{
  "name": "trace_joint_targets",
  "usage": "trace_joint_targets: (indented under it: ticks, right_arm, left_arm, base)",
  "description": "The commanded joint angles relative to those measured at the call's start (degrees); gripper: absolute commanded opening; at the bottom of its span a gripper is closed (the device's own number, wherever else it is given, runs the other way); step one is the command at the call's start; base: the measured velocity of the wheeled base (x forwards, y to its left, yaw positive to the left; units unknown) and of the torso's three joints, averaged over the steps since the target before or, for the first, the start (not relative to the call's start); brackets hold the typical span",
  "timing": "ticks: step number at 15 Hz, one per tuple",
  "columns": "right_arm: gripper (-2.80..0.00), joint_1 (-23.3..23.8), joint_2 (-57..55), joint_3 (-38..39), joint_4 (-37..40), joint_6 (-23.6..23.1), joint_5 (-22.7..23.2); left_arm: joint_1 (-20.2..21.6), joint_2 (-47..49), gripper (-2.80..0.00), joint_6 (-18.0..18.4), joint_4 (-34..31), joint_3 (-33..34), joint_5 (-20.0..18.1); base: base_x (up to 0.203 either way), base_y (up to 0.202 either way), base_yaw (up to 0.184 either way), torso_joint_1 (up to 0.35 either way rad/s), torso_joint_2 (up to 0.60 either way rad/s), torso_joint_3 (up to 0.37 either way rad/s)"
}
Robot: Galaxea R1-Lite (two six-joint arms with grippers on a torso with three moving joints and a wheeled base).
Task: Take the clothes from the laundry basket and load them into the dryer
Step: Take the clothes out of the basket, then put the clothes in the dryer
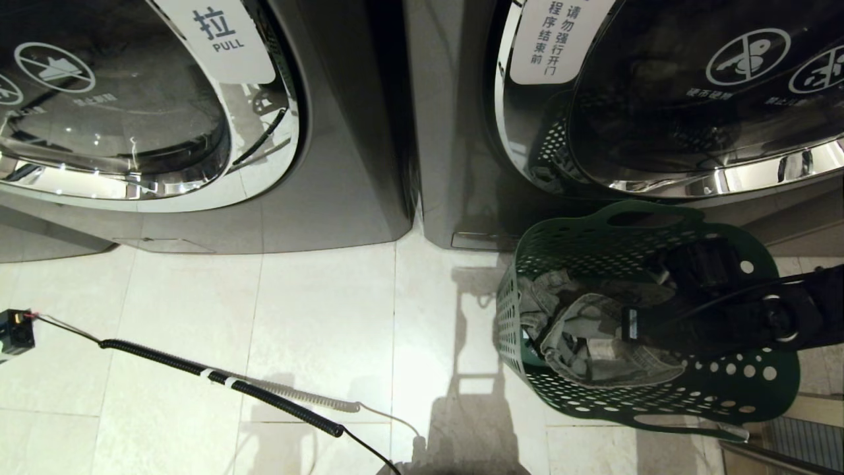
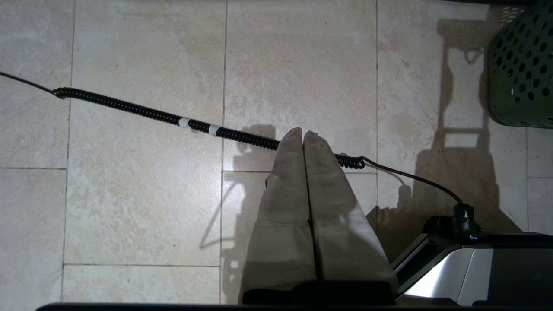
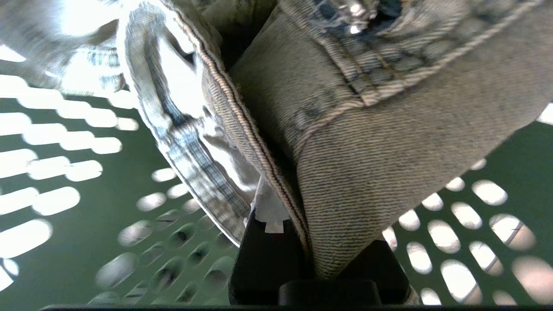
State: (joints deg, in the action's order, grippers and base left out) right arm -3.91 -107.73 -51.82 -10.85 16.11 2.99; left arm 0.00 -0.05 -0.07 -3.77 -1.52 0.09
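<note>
- My right gripper (image 3: 298,242) is down inside the green laundry basket (image 1: 719,396), which stands on the tiled floor (image 1: 316,316) at the right, close in front of the right-hand dryer (image 1: 659,99).
- That gripper is closed tight on a fold of faded denim clothes (image 3: 389,142); the cloth bunches between its black jaws, with a thick seam running down into the grip.
- From my head, the right arm (image 1: 778,310) reaches in from the right edge over the basket's rim, and the crumpled grey-blue clothes (image 1: 593,336) lie in the basket's left and near part.
- The basket's perforated green wall shows all around the denim at my right wrist.
- The dryer's round glass door (image 1: 699,92) is shut, carrying white labels and warning symbols.
- A second machine (image 1: 132,105) stands to the left, with a "PULL" label on its door.
- My left gripper (image 2: 304,138) hangs over bare floor tiles, its two covered fingers (image 2: 319,181) pressed together and holding nothing.
- A black coiled cable (image 1: 217,379) stretches across the floor at the near left, passing under that gripper.
</note>
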Motion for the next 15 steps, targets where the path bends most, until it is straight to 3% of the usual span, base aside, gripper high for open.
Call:
trace_joint_targets:
  ticks: [1,6,9,12,15]
  right_arm:
    - [-2.80,-0.08,13.33,3.95,0.47,0.54,-0.19]
    - [-2.80,-0.59,37.99,9.23,7.21,0.69,-0.97]
    - [-2.80,-0.76,51.56,8.90,14.68,-2.69,-2.36]
    - [-2.80,-0.81,64.62,4.74,26.17,-6.61,-4.34]
    - [-2.80,-0.69,73.26,-5.25,36.79,-7.96,-7.55]
  left_arm:
    - [0.00,-0.04,-2.80,-0.01,-0.01,-0.02,0.00]
    - [0.00,-0.04,-2.80,-0.01,-0.01,0.01,0.00]
    - [0.00,-0.04,-2.80,-0.01,-0.01,0.02,0.00]
    - [0.00,-0.04,-2.80,-0.01,-0.01,0.01,0.00]
    - [0.00,-0.04,-2.80,-0.01,-0.01,0.02,0.00]
  base:
    - [0.000,0.000,0.000,0.000,0.00,0.000]
    - [0.000,0.000,0.000,0.000,0.00,0.000]
    - [0.000,0.000,0.000,0.000,0.00,0.000]
    - [0.000,0.000,0.000,0.000,0.00,0.000]
    - [0.000,0.000,0.000,0.000,0.00,0.000]
